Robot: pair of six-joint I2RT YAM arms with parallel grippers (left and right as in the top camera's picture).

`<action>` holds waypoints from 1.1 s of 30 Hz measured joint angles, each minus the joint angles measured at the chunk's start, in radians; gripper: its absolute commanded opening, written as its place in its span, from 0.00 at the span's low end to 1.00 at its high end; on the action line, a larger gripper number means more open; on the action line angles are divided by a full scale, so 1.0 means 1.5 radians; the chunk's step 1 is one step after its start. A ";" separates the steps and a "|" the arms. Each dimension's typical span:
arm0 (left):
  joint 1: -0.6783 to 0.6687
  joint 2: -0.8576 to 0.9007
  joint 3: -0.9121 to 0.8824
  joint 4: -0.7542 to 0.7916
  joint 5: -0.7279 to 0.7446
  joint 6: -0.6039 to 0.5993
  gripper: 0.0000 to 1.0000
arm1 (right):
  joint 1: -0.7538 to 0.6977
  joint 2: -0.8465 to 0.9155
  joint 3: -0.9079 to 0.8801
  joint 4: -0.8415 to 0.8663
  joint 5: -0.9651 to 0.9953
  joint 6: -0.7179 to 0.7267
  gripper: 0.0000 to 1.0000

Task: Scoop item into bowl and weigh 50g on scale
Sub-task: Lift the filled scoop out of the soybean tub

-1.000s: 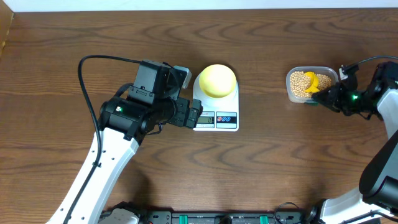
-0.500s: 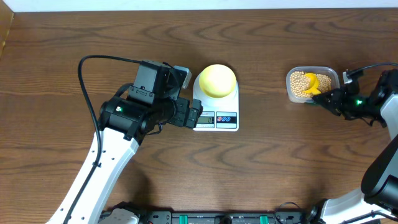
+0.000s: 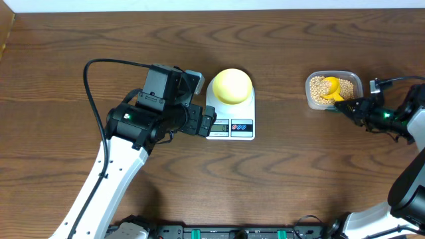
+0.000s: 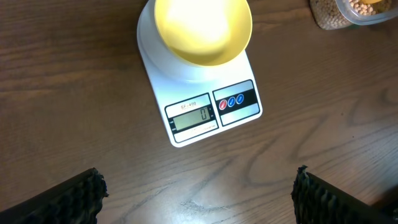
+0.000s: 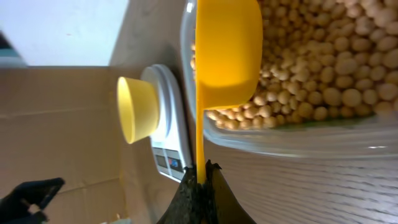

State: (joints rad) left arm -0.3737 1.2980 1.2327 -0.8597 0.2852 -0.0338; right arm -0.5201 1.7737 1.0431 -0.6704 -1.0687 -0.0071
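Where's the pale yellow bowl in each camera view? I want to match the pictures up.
Overhead: the bowl is just above centre, on the scale.
Left wrist: top centre, above the scale's display.
Right wrist: left of middle, seen turned sideways, left of the scoop.
Shared landmark: the white scale under the bowl, in all three views.

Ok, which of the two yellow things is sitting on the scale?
The pale yellow bowl, standing on the scale. The brighter yellow scoop is over in the tub of beans, its handle pinched by the right gripper.
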 measured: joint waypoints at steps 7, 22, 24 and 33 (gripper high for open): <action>0.000 0.000 0.000 0.000 0.000 0.000 0.98 | -0.014 0.000 0.000 0.000 -0.071 -0.001 0.01; 0.000 0.000 0.000 0.000 0.000 0.000 0.98 | -0.100 0.000 0.000 -0.052 -0.102 -0.002 0.01; 0.000 0.000 0.000 0.000 0.000 0.000 0.98 | -0.107 0.000 0.000 -0.059 -0.103 -0.002 0.01; 0.000 0.000 0.000 0.000 0.000 0.000 0.98 | -0.114 0.000 0.000 -0.071 -0.147 -0.002 0.01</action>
State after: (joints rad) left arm -0.3737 1.2980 1.2327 -0.8597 0.2852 -0.0341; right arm -0.6910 1.7737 1.0431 -0.7773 -1.2892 -0.0093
